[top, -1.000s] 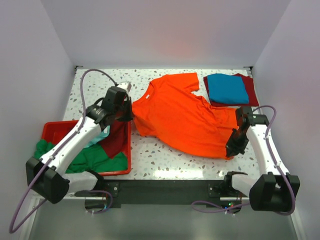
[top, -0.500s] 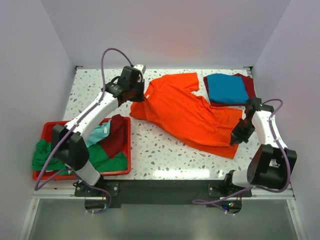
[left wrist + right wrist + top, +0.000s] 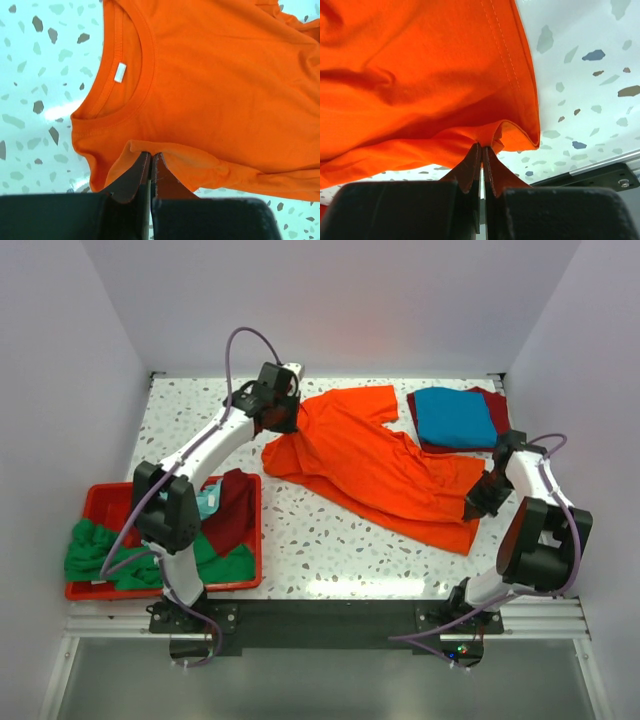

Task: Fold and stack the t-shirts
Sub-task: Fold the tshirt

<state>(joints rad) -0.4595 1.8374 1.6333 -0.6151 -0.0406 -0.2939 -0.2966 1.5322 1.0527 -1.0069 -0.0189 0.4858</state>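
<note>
The bright orange t-shirt [image 3: 375, 465] lies spread and stretched slantwise across the table, its collar toward the far left. My left gripper [image 3: 284, 421] is shut on its shoulder edge by the collar [image 3: 150, 152]. My right gripper [image 3: 481, 502] is shut on its hem corner [image 3: 482, 145] at the right. A folded blue t-shirt [image 3: 455, 417] lies on a folded dark red t-shirt [image 3: 503, 423] at the far right. Green [image 3: 105, 550], dark red [image 3: 232, 510] and light teal [image 3: 207, 502] shirts lie in the bin.
A red plastic bin [image 3: 100, 496] stands at the near left of the speckled table. The folded stack sits close behind my right arm. The table's near edge and a black rail [image 3: 600, 175] show in the right wrist view.
My left gripper has carried the shirt's shoulder toward the far side and to the right. My right gripper has drawn the hem corner rightward and farther back. The shirt now has a fold running between my grippers.
</note>
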